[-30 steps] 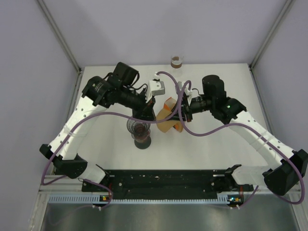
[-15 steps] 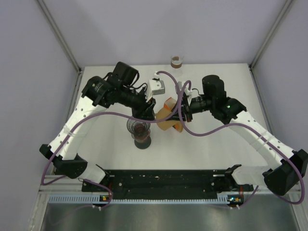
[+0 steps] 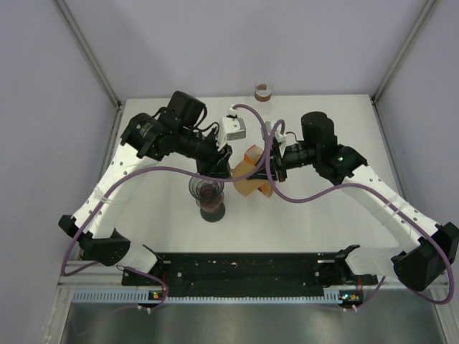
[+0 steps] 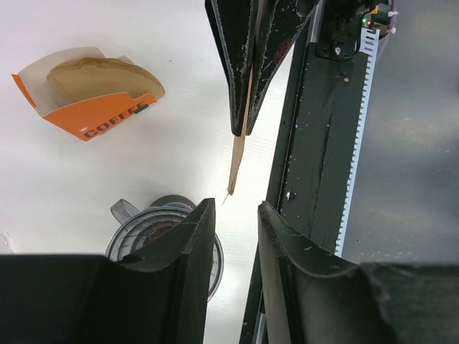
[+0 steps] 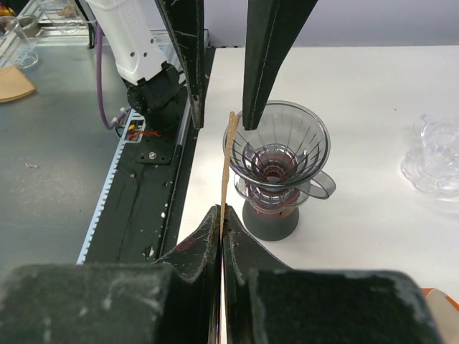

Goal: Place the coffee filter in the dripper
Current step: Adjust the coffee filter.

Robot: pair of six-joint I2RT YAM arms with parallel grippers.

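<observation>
The right gripper (image 5: pixel 221 212) is seen pressed together on the coffee filter (image 5: pixel 226 159), which is pinched by its near edge and held edge-on, upright, as a thin brown strip. The filter is carried in the air just beside the dripper (image 5: pixel 285 143), on the side towards the arm bases. It is not inside the cone, and no contact with the rim can be made out.

The left gripper (image 4: pixel 235 208) is recorded with its fingers (image 5: pixel 188 64) spread. In the right wrist view they are placed on either side of the filter's free upper edge, and a gap is visible on each side. Nothing is clamped by them.

The dripper is found upright on a dark base (image 5: pixel 271 221) on the white table (image 5: pixel 373 79), and it is a clear ribbed cone with a handle. In the left wrist view it is partly hidden behind that gripper's own finger.

An orange box (image 4: pixel 100 115) printed "COFFEE" is noted lying on the table, open, with more brown filters showing in it. From above it is located just right of the dripper, between the two grippers. A clear glass piece (image 5: pixel 430 154) is seen on the table well apart from the dripper, and a small cup (image 3: pixel 265 92) stands at the far edge.
</observation>
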